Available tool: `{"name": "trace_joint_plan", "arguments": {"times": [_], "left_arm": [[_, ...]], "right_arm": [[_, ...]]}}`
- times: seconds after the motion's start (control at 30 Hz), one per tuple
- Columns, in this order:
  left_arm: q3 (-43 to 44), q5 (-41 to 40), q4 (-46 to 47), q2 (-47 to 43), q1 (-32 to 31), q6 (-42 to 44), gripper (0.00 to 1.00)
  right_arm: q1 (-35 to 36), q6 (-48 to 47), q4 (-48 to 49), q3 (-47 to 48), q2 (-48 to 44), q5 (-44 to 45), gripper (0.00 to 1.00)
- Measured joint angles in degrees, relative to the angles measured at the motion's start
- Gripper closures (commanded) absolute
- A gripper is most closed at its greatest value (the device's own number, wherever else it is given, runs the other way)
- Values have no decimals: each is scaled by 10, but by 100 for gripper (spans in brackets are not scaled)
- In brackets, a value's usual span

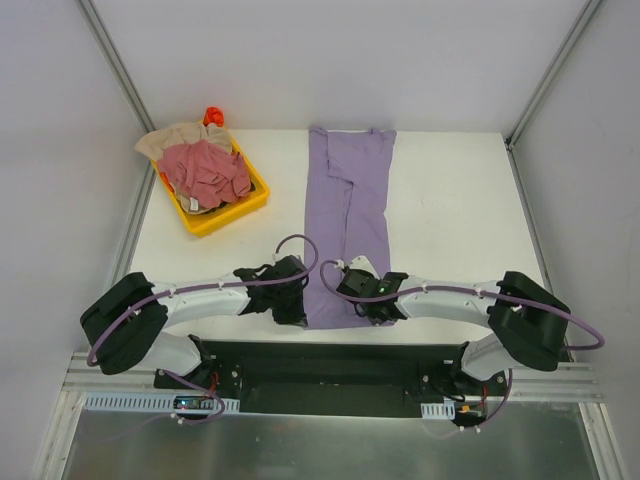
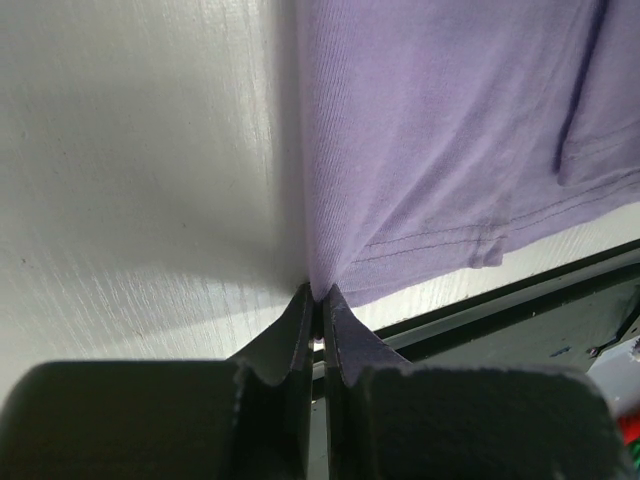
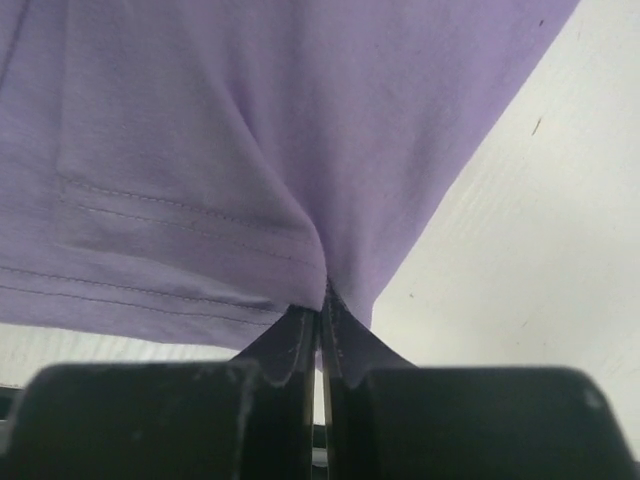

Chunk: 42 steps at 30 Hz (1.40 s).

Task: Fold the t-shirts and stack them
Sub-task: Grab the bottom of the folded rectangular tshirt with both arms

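From above, the lavender shirt lies as a long narrow strip down the middle of the white table, its neck end at the top of the cloth and its hem at the bottom, close to the arm bases. The left gripper sits at the strip's lower left corner and the right gripper at its lower right corner. In the upper left of the frame a yellow tray holds the crumpled pink-red shirt, with the beige shirt bunched behind it and spilling over the rim; a small orange-red object peeks out beyond them. In the left wrist view the left gripper is clenched on the hem of the lavender shirt, the cloth pulled into a peak between the jaws, with bare table filling the left half. In the right wrist view the right gripper likewise pinches the stitched hem of the lavender shirt, drawn up into a fold, with table at the right.
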Motion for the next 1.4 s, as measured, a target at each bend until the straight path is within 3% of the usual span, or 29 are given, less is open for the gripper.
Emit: {"name": "trace_joint_plan", "arguments": {"times": [0.23, 0.5, 0.6, 0.7, 0.8, 1.03, 1.17, 1.4], "left_arm": [[-5, 0, -9, -11, 0, -1, 100], [-18, 1, -22, -34, -1, -7, 100], [-24, 4, -25, -42, -1, -9, 100], [-25, 5, -26, -43, -1, -10, 100], [-25, 5, -25, -43, -5, -10, 100], [-25, 5, -25, -45, -9, -10, 100], [-26, 5, -26, -46, -10, -10, 100], [-26, 3, -26, -48, -16, -10, 100]], "right_arm": [[30, 21, -97, 29, -10, 33, 99], [73, 54, -178, 55, 6, 52, 91], [90, 63, -180, 55, 35, 46, 81], [114, 69, -179, 55, 60, 32, 60], [136, 77, -181, 55, 61, 24, 50], [143, 94, -206, 61, -40, 28, 46], [143, 81, -166, 64, -114, 18, 48], [115, 50, -87, 96, -36, -34, 62]]}}
